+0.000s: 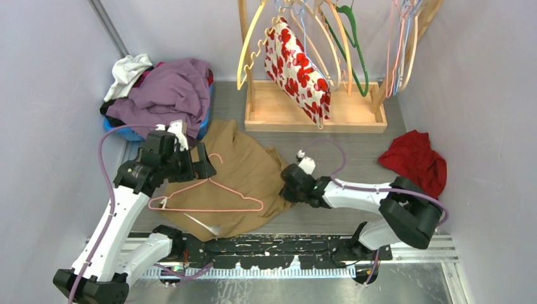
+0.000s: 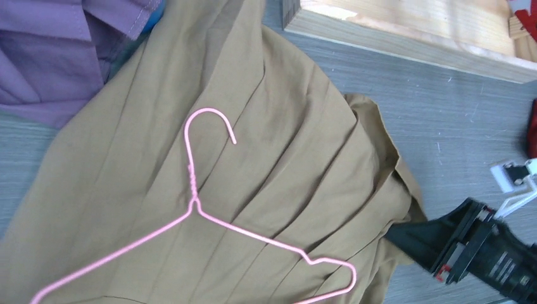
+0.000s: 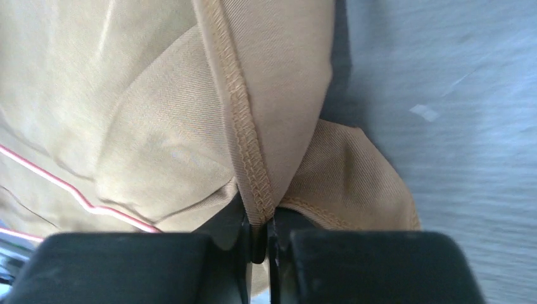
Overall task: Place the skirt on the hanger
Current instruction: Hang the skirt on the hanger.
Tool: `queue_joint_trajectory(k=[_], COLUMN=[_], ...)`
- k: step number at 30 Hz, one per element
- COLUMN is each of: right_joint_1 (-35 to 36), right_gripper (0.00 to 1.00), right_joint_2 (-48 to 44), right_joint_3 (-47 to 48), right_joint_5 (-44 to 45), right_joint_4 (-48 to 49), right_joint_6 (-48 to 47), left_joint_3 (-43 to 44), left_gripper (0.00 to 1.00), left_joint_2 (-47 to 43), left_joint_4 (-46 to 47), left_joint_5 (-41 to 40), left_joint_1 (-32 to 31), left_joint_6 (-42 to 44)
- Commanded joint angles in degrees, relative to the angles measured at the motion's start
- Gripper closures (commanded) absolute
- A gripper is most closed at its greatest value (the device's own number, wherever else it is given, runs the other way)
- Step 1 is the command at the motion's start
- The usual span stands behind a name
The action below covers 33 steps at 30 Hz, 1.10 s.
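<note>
A tan skirt (image 1: pixel 247 168) lies spread on the table between my arms. A pink wire hanger (image 1: pixel 234 190) lies flat on top of it, hook pointing away. My left gripper (image 1: pixel 204 163) hovers over the skirt's left part beside the hanger's hook and looks open and empty. Its fingers do not show in the left wrist view, which looks down on the skirt (image 2: pixel 285 158) and hanger (image 2: pixel 193 190). My right gripper (image 1: pixel 286 182) is at the skirt's right edge. In the right wrist view it (image 3: pixel 258 228) is shut on the stitched hem of the skirt (image 3: pixel 126 95).
A wooden rack (image 1: pixel 315 117) with several hangers and a red-and-white floral garment (image 1: pixel 296 66) stands at the back. A pile of purple and white clothes (image 1: pixel 168 88) sits at the back left. A red garment (image 1: pixel 415 161) lies at the right.
</note>
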Motion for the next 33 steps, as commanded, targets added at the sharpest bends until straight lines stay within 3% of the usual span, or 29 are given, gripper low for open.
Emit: queue_joint_trajectory(k=[1, 7, 14, 20, 25, 27, 31, 33], right_joint_1=[-8.53, -18.61, -30.45, -34.6, -35.6, -35.71, -35.71, -35.68], right_gripper=[0.91, 0.97, 0.98, 0.96, 0.89, 0.8, 0.47, 0.41], right_joint_2=[-5.35, -0.55, 11.11, 22.32, 24.61, 20.97, 7.73, -0.04], right_joint_3=[0.62, 12.5, 23.59, 35.75, 42.69, 41.21, 32.71, 27.58], right_joint_5=[-3.22, -7.37, -13.25, -20.42, -18.24, -15.09, -13.21, -11.41], right_joint_4=[-1.55, -10.02, -7.07, -2.97, -10.45, -14.38, -19.74, -21.78], right_joint_6=[-4.91, -18.24, -27.9, -31.51, -35.39, -36.12, -33.81, -32.94], left_joint_3=[0.24, -1.34, -5.43, -7.36, -7.42, -7.34, -7.23, -7.55], left_gripper=[0.01, 0.01, 0.01, 0.01, 0.01, 0.01, 0.01, 0.01], left_joint_2=[0.01, 1.4, 3.18, 6.24, 9.27, 9.74, 9.43, 9.44], left_joint_4=[5.21, 8.28, 15.05, 20.17, 23.05, 23.53, 23.34, 23.33], left_joint_5=[2.04, 4.43, 8.26, 10.0, 9.71, 8.49, 6.17, 5.68], left_joint_1=[0.03, 0.09, 0.0, -1.52, -5.3, -7.6, -9.89, -10.07], left_joint_6=[0.05, -0.42, -1.81, -3.16, -4.28, -4.81, -5.05, -5.13])
